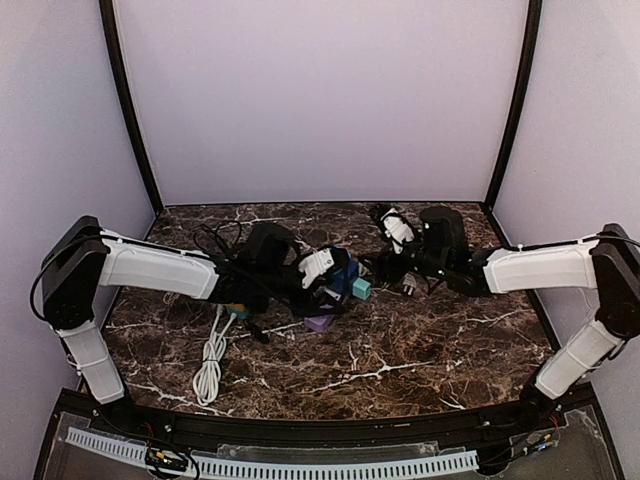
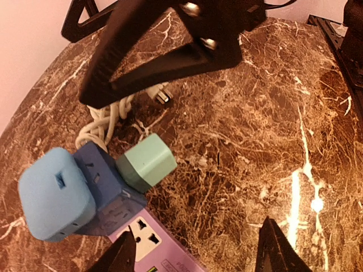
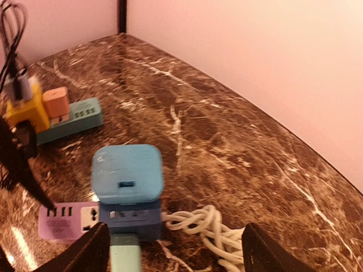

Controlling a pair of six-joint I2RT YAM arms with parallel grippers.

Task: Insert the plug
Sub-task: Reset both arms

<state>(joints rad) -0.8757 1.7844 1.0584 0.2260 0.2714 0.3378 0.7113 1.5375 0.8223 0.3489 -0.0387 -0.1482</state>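
Note:
A dark blue cube socket sits on a purple power strip. It carries a light blue adapter and a mint plug on its side. A bundled white cable ends in a pronged plug lying on the marble. My left gripper is open and empty over the strip's socket end. My right gripper is open and empty, hovering above the white cable, facing the cube and mint plug. In the top view both grippers meet mid-table.
A teal power strip with a yellow adapter and orange plug lies under the left arm among black cables. Another white cable coil lies front left. Pink walls enclose the marble table.

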